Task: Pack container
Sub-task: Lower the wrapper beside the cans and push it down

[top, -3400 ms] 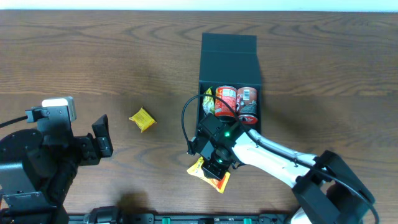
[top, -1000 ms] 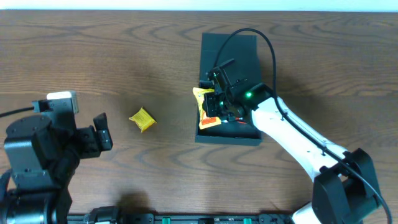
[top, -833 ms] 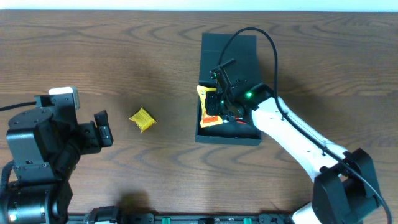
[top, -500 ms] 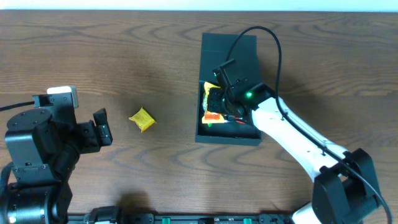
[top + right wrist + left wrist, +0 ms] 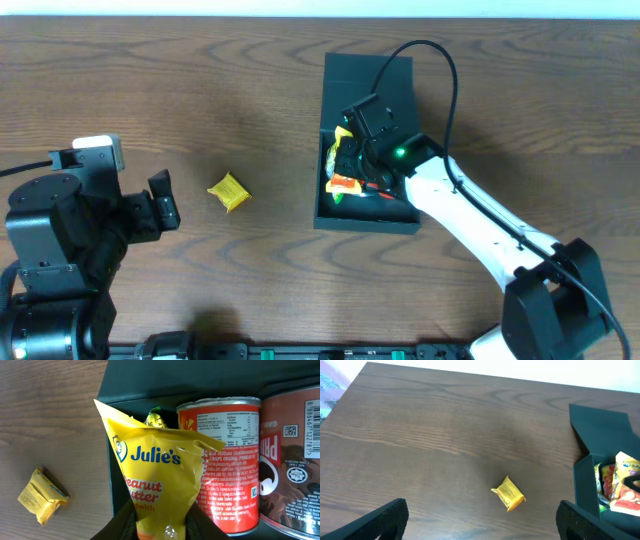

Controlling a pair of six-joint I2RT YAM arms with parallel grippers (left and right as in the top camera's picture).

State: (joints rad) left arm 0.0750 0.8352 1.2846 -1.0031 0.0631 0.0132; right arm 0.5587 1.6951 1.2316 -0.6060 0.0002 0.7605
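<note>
Right wrist shows my right gripper (image 5: 160, 529) clamped on the Julie's packet (image 5: 155, 470), hanging over the open container (image 5: 131, 382) beside the red can (image 5: 231, 460). I'd ease it straight down that gap before releasing.

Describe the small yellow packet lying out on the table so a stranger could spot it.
Find the dark green box on the wooden table, then look across bare wood toward the left claw. The small crumpled yellow packet lies there alone. Unlike the bigger yellow Julie's bag in the right claw, it is outside the box, untouched.
</note>
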